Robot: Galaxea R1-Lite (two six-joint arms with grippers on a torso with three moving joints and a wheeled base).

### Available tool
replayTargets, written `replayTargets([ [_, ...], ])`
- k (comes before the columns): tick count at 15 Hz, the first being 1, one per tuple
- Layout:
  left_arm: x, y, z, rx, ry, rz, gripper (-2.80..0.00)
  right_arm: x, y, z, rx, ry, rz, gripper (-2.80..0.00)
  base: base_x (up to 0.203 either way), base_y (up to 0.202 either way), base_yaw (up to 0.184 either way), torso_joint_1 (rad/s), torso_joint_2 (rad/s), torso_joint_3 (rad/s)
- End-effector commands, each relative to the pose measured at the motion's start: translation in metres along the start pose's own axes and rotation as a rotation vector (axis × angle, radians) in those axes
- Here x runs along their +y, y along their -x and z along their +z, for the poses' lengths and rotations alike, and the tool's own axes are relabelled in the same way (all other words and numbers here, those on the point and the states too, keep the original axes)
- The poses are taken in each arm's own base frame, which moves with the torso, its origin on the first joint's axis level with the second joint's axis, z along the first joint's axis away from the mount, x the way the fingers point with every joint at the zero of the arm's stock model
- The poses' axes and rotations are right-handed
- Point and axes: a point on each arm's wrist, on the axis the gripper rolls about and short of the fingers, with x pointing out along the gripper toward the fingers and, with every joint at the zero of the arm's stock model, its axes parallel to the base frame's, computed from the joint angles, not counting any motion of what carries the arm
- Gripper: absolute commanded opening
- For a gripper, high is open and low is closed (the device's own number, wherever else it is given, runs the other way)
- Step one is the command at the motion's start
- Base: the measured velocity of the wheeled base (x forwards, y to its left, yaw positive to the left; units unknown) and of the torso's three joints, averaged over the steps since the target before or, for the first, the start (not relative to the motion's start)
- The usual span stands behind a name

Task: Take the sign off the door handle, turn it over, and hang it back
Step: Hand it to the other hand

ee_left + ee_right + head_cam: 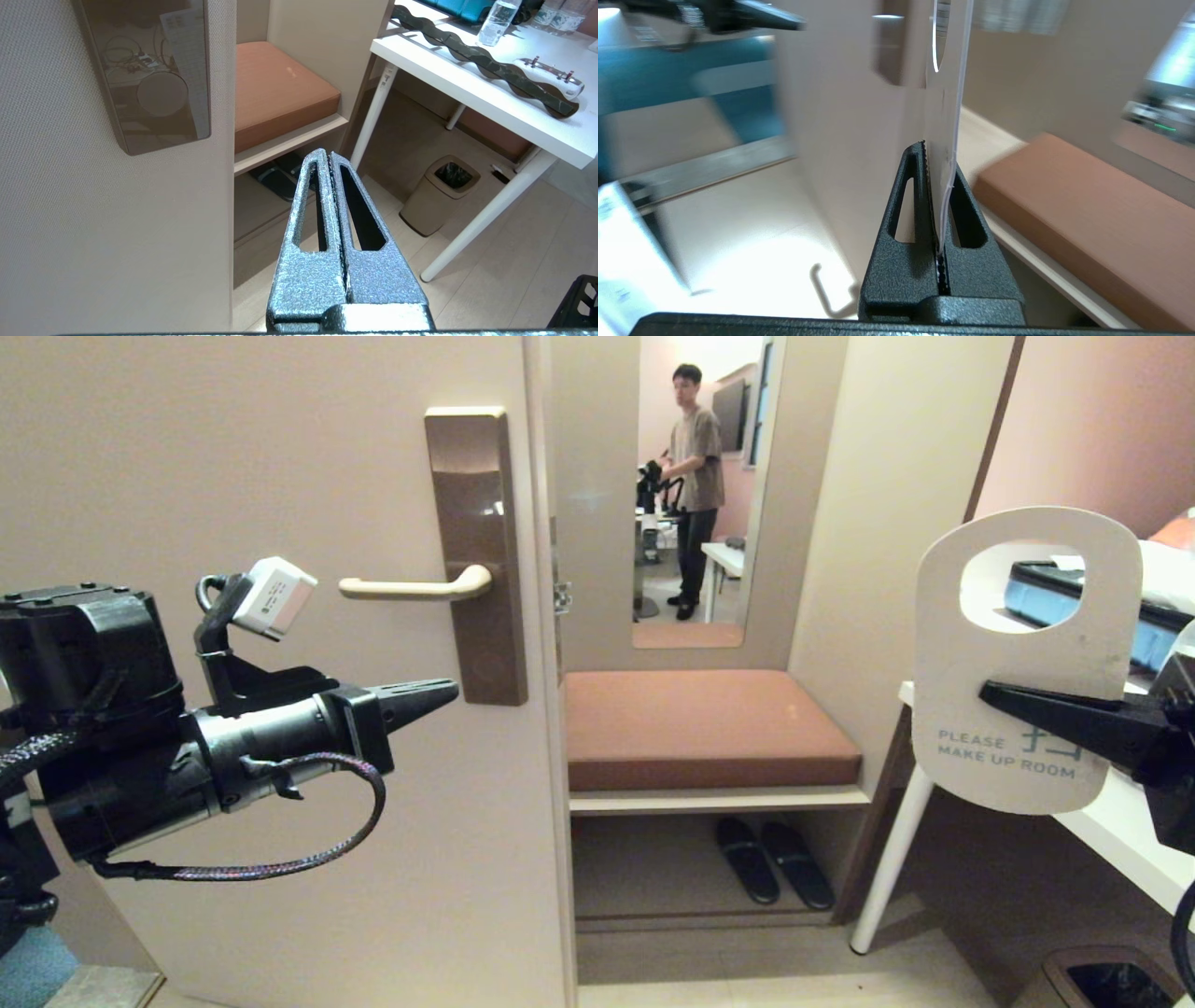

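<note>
- The sign (pixel 1022 709) is off the door handle (pixel 415 586) and held up at the right of the scene, well apart from the door. Its white face shows, printed "PLEASE MAKE UP ROOM", oval hole at the top, upright.
- Right gripper (pixel 994 691) comes in from the right edge, jaws clamped on the sign's lower half; in the right wrist view the card (pixel 943 121) stands edge-on, pinched between them.
- Door handle bare, a horizontal beige lever on a brown lock plate (pixel 476 551).
- Left gripper (pixel 448 689) held level in front of the door, below the handle, tip just short of the plate; jaws together, empty (pixel 329 161).
- Right of the door: a cushioned seat (pixel 700 728), slippers (pixel 775 863) on the shelf beneath, a white table (pixel 1120 821) behind the sign.
- A person (pixel 695 485) stands in what looks like a mirror, hard to be sure.
</note>
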Motion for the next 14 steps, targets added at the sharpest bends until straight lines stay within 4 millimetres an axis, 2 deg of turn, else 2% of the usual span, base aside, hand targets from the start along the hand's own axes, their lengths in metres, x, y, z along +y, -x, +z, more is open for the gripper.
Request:
replayTargets([
  [1, -0.001, 0.0, 0.001, -0.004, -0.001, -0.007, -2.8, -0.018, -0.018, -0.002, 0.021, -0.029, 0.079, -2.8, 0.0, 0.0, 0.0, 0.0, 0.0, 0.0],
  [3, -0.005, -0.002, -0.001, 0.002, -0.001, -0.023, -2.8, -0.026, -0.029, 0.005, 0.014, -0.023, 0.125, -2.8, 0.0, 0.0, 0.0, 0.0, 0.0, 0.0],
  [7, -0.014, -0.006, -0.002, 0.01, 0.015, -0.096, -2.8, -0.026, -0.055, 0.006, 0.022, -0.027, 0.214, -2.8, 0.0, 0.0, 0.0, 0.0, 0.0, 0.0],
  [10, -0.019, -0.008, -0.001, 0.001, 0.008, -0.149, -2.8, -0.035, -0.082, 0.006, -0.011, 0.011, 0.258, -2.8, 0.0, 0.0, 0.0, 0.0, 0.0, 0.0],
  [14, -0.022, -0.006, 0.001, -0.017, 0.025, -0.164, -2.8, -0.026, -0.118, 0.019, -0.08, -0.06, 0.364, -2.8, 0.0, 0.0, 0.0, 0.0, 0.0, 0.0],
])
